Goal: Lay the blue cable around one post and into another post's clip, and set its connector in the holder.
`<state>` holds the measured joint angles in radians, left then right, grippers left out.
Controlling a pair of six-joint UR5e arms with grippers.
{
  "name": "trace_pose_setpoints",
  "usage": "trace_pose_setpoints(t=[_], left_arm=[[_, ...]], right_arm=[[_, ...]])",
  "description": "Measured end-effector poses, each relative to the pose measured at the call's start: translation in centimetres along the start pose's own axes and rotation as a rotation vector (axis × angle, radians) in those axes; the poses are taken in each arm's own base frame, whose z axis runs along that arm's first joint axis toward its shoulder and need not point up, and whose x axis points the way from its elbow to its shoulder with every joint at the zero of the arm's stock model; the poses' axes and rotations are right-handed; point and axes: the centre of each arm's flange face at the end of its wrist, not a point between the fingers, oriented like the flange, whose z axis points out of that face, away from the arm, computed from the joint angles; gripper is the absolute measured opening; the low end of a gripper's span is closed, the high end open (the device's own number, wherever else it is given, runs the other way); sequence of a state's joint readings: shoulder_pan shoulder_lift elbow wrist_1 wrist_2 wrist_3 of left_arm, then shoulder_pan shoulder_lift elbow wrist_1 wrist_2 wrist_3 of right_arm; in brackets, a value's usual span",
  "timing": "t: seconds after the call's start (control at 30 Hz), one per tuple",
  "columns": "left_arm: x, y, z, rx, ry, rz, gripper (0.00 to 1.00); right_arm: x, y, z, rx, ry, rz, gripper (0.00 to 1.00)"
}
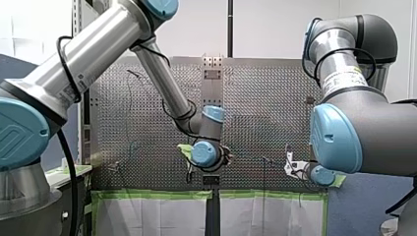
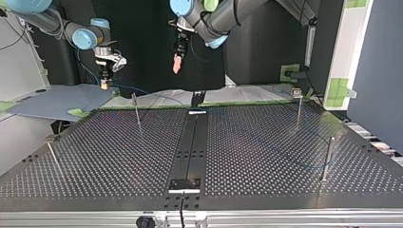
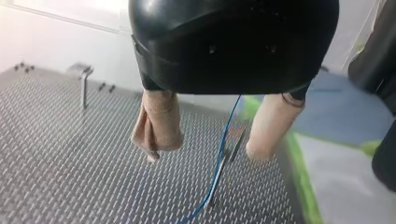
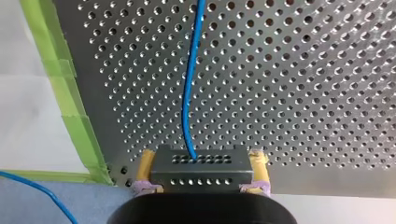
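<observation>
Connector, a grey perforated metal block [image 4: 201, 172], is pinched tight between the yellow pads of my right gripper [image 4: 202, 158] near the green-taped edge of the perforated steel table [image 4: 303, 93], thin blue cable [image 4: 189, 93] trailing from it across the holes. My left gripper [image 3: 208, 154] hangs wide open, beige-padded fingers holding nothing, cable passing below the gap.

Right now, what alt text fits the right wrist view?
My right pincer grips a small perforated metal block; the blue cable runs ahead from it over the perforated table, whose edge bears green tape.
</observation>
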<state>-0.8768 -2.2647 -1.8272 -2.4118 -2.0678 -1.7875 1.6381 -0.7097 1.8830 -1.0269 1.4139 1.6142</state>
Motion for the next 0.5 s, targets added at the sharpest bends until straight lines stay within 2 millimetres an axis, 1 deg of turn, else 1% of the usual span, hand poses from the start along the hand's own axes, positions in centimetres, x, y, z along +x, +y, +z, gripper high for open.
trace_pose_setpoints(t=[0.2, 0.37, 0.5], left_arm=[[2.1, -2.8, -0.9, 0.062, 0.015, 0.013, 1.00], [2.4, -5.0, -1.6, 0.111, 0.010, 0.014, 1.00], [2.4, -7.0, -2.7, 0.153, 0.005, 0.015, 1.00]], right_arm=[[-0.2, -0.2, -0.2, 0.018, -0.008, -0.035, 0.00], [-0.3, -0.8, -0.4, 0.060, -0.010, -0.058, 0.00], [-0.4, -1.2, -0.4, 0.095, -0.010, -0.071, 0.00]])
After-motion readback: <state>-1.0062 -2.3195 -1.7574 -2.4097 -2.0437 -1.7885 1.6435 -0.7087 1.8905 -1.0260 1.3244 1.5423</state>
